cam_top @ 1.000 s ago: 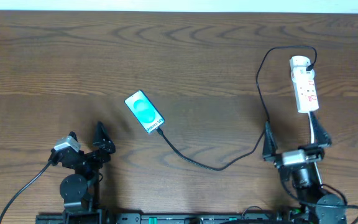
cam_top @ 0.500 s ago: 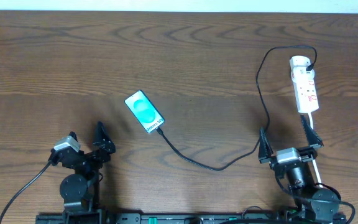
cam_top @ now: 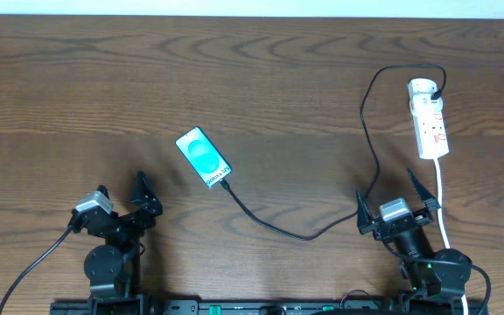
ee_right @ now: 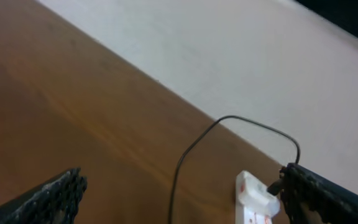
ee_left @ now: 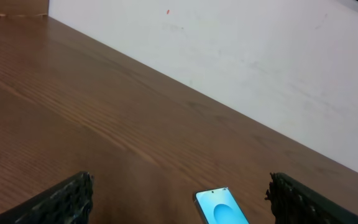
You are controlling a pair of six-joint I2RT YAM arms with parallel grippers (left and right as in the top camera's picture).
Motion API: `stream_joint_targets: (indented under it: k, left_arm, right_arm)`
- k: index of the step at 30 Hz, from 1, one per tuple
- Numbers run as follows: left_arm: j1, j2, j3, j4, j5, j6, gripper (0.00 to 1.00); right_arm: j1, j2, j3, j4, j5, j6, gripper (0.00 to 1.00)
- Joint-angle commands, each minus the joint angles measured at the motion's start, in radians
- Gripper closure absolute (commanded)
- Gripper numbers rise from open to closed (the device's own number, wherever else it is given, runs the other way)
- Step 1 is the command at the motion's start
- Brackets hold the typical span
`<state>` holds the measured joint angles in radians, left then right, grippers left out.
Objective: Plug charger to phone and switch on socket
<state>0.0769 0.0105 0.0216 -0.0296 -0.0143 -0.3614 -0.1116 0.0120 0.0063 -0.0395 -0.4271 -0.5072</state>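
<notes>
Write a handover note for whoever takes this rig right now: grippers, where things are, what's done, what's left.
Left gripper: open, empty, raised at front left.
Right gripper: open, empty, front right, short of the socket.
Phone: lying flat near the centre, screen up.
Charger: runs from the socket's far end to the phone's near end; the tip looks plugged in.
Done: charger to phone, apparently.
Left: check the socket switch; its state cannot be read from these views.
</notes>
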Motion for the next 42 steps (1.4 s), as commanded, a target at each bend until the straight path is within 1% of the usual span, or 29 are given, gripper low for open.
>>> stream_joint_targets:
  k: [1, 6, 9, 42]
  left_arm:
    - [0.003, -0.006, -0.017, -0.042, -0.024, 0.017, 0.1]
    - [0.003, -0.006, -0.017, -0.042, -0.024, 0.017, 0.1]
    - [0.003, -0.006, -0.017, -0.042, -0.024, 0.017, 0.1]
    - [0.003, -0.006, -0.017, -0.042, -0.024, 0.017, 0.1]
  right_arm:
    - [0.015, -0.007, -0.001, -0.006, -0.014, 0.002, 0.01]
    - [0.015, -0.007, -0.001, -0.008, -0.008, 0.066, 0.01]
    - [0.015, -0.007, -0.001, -0.006, -0.009, 0.08, 0.01]
    - [0.015, -0.007, -0.001, -0.006, -0.009, 0.08, 0.01]
